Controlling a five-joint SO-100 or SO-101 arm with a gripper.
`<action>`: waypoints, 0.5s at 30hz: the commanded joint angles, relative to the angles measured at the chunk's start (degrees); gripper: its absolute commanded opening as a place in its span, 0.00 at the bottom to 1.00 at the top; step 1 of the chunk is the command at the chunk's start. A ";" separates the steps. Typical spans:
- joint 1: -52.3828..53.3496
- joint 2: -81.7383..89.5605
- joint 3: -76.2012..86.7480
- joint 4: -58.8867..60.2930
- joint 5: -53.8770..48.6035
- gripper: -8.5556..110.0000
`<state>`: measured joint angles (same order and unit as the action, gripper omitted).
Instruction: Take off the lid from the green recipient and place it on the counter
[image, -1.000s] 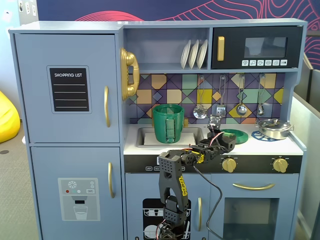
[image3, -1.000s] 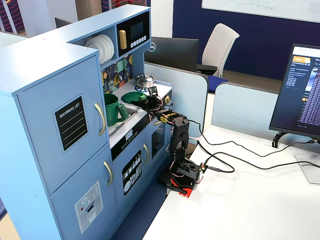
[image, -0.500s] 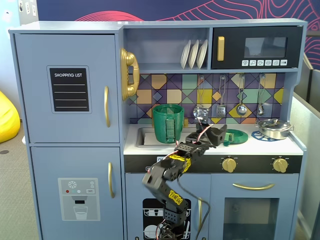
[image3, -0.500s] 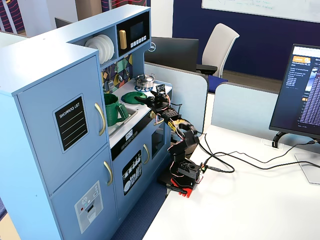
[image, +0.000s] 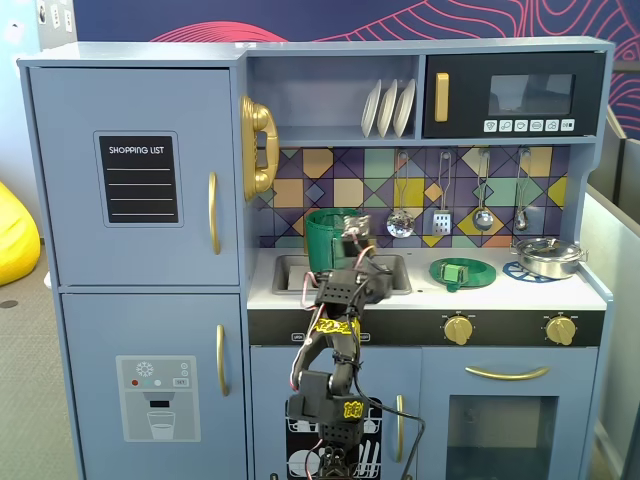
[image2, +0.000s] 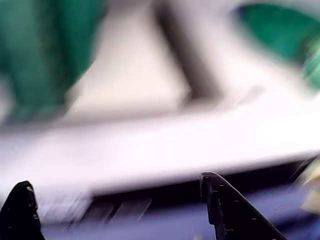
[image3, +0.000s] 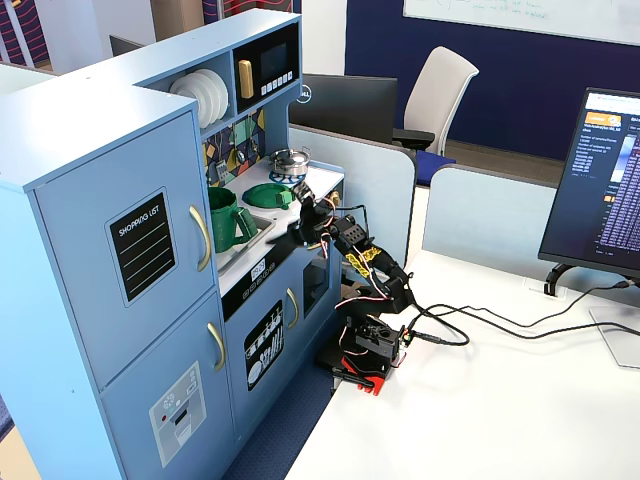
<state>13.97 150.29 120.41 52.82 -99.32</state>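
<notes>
The green recipient (image: 331, 240) stands uncovered at the sink's back left; it also shows in a fixed view (image3: 228, 218) and as a green blur in the wrist view (image2: 45, 50). The lid (image: 461, 271) lies flat, knob up, on the white counter (image: 420, 292) right of the sink, also in a fixed view (image3: 268, 195) and blurred in the wrist view (image2: 285, 35). My gripper (image: 356, 232) is in front of the sink, just right of the pot and left of the lid. In the wrist view my gripper (image2: 115, 182) is open and empty, above the counter's front edge (image2: 150, 145).
A silver pan (image: 547, 257) sits on the right burner ring. Utensils hang on the back wall (image: 440, 200) above the counter. The recessed sink (image: 290, 272) lies behind the arm. The arm's base stands on a white desk (image3: 480, 400) in front of the kitchen.
</notes>
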 joint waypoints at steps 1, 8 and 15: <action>-3.08 3.34 -1.67 12.66 4.13 0.40; -6.42 16.35 24.35 10.99 11.16 0.40; -10.99 28.92 47.64 6.42 14.06 0.41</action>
<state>5.01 174.38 161.54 60.82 -87.45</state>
